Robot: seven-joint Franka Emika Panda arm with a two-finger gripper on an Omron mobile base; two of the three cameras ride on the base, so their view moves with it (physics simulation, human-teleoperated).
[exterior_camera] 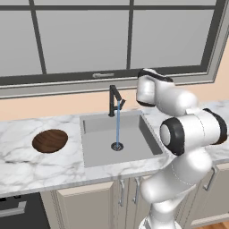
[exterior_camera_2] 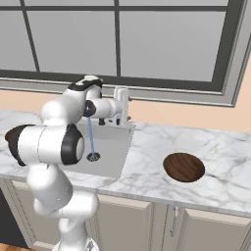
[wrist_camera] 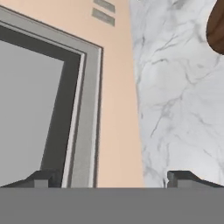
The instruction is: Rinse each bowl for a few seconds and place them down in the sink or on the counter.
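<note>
One dark-brown wooden bowl (exterior_camera: 50,140) rests on the white marble counter (exterior_camera: 18,159) left of the sink (exterior_camera: 96,123). A second bowl (exterior_camera_2: 184,167) sits on the counter (exterior_camera_2: 147,162) right of the sink (exterior_camera_2: 117,157), and its edge (wrist_camera: 216,30) reaches into the hand view's upper right corner. Water runs from the black faucet (exterior_camera: 115,100) straight down to the drain (exterior_camera: 117,146). My gripper (wrist_camera: 113,178) is open and holds nothing. It hovers at the basin's back right corner (exterior_camera_2: 122,105), looking along the counter and the window wall.
A large grey-framed window (exterior_camera: 112,36) spans the wall behind the sink. Beige cabinet doors (exterior_camera: 85,205) run below the counter. My own arm (exterior_camera: 188,129) rises in front of the counter to the right of the basin.
</note>
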